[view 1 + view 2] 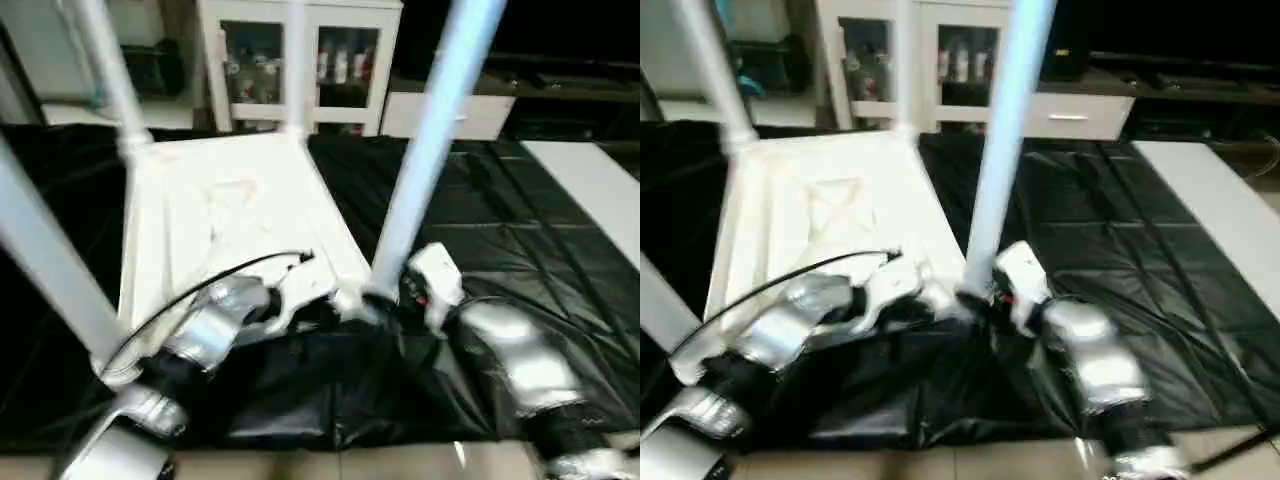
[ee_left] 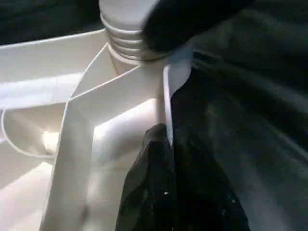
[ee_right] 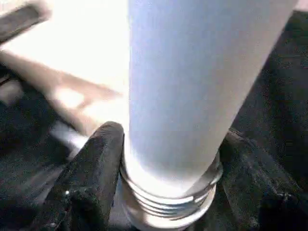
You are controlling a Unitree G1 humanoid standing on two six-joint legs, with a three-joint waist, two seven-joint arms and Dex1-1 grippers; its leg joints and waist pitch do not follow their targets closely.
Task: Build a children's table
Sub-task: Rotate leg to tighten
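White plastic rectangular tabletop (image 1: 240, 215) lies upside down on black sheet (image 1: 500, 230), white tube legs standing up at its corners. Left gripper (image 2: 166, 159) is pinched closed on tabletop's thin near rim, just beside corner socket. White tube leg (image 1: 425, 150) stands in near right corner socket, threads showing. Right gripper (image 3: 168, 192) has its fingers (image 3: 91, 178) around leg's threaded base, either side.

Tabletop (image 1: 225, 215): white, X-ribbed. Legs (image 1: 430, 130): white, bluish sheen. Sheet (image 1: 480, 230): black, creased. Forearms (image 1: 515, 360): silver. Claw fingers (image 3: 91, 187): black. Board (image 1: 595, 185): white. Cabinet (image 1: 300, 60): white-framed, glass-fronted.
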